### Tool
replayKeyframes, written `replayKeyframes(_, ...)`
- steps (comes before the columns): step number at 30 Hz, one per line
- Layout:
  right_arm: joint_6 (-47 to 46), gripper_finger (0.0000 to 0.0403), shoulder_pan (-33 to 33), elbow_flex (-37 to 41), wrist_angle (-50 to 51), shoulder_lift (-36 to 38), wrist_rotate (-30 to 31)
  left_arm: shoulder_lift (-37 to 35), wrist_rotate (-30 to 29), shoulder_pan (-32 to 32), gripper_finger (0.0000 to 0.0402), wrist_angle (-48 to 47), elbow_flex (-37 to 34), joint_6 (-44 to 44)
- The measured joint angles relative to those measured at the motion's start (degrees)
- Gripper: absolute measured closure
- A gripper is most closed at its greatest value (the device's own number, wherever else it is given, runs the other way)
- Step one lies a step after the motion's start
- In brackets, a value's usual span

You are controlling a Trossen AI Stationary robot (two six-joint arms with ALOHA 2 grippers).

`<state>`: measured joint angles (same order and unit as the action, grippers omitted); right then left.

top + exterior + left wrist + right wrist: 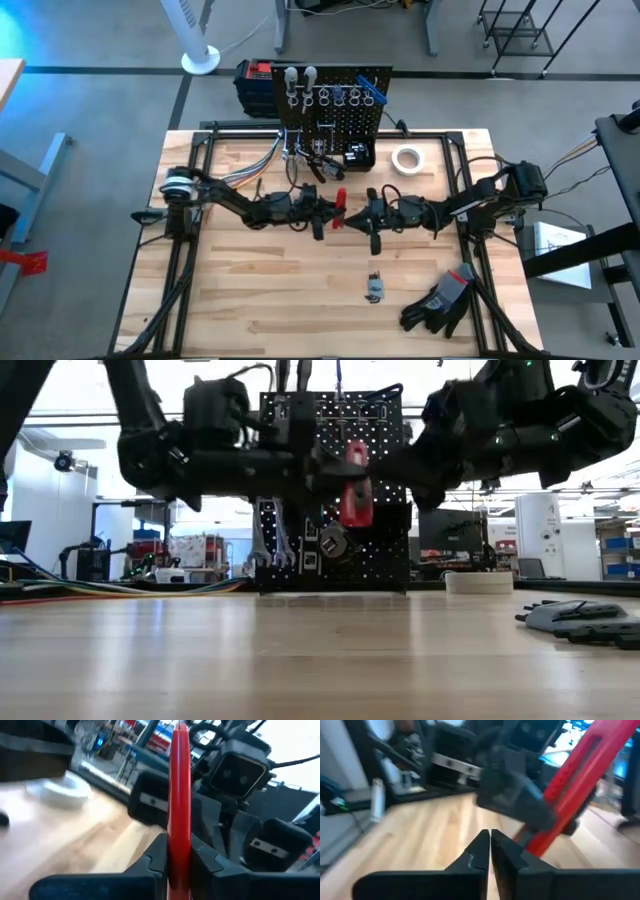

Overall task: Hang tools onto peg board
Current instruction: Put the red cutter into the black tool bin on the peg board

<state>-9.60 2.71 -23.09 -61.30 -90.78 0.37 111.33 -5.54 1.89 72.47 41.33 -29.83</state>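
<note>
A red-handled tool (340, 207) is held in the air over the middle of the table, in front of the black peg board (332, 100). My left gripper (330, 209) is shut on it. The tool also shows in the low view (355, 485), well above the wood. My right gripper (363, 214) faces it from the table's right, just beside the tool, with its fingers shut and nothing between them (490, 845). Several tools hang on the board (272, 540). A small tool (375, 288) lies flat on the table near the front. My left gripper pinches the red tool's long red bar (179, 851) between its two fingers, which reach level from the table's left and lie across the bar. The tool is lifted clear of the table, and its long red part runs on beyond the fingers.
A white tape roll (405, 158) lies to the right of the board. Black gloves (440, 300) lie at the front right. A red-and-black box (255, 80) stands behind the board's left end. Bare wood lies at the front left.
</note>
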Motion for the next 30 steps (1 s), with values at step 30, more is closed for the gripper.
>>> replayKeyframes(30, 2.20, 0.0403, 3.95, -4.79, 16.47, -5.64, 11.55, 16.26, -4.29, -2.17, 0.0373, 8.34, 4.78, -20.86)
